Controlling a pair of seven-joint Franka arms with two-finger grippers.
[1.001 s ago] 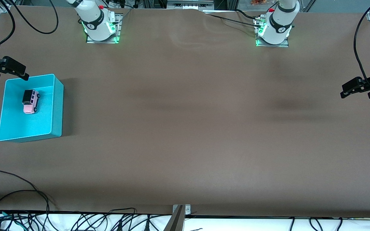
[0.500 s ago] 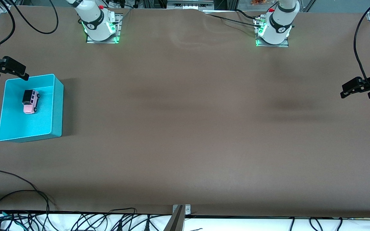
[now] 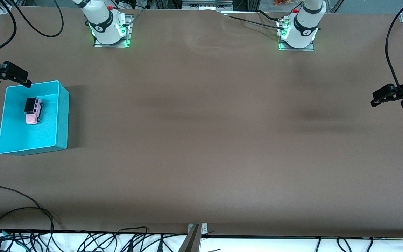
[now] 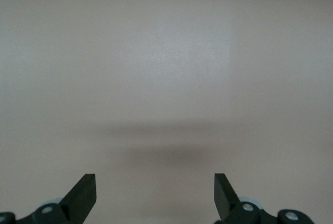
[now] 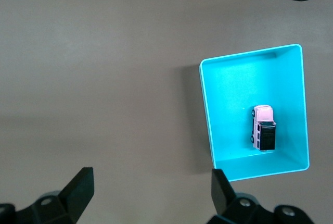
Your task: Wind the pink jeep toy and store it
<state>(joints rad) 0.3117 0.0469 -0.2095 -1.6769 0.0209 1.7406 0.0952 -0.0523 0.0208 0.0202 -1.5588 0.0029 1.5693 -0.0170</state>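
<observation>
The right gripper, black with two fingers, hangs up in the air just past the far corner of the turquoise plastic bin. Its fingers are spread wide apart and hold nothing. The right wrist view looks down on the bin from high up, with the same spread finger tips at the edge of the picture.

The bin sits on the brown table at the right arm's end. The tiny pale-pink jeep toy with the black roof stands on its wheels inside the bin, in the part farther from the front camera. It looks like it is already put away, so the job seems almost done.

The middle of the table has nothing on it.

At the left arm's end, the left gripper waits in the air over the bare table. Its fingers are wide apart too, and empty.

What could go wrong? If the jeep is still wound up, it may roll and bump the bin wall, or tip over. If the right gripper swings low, it may knock the bin's rim and push the bin along the table. The black cables at the near edge could snag an arm that dips too low.
</observation>
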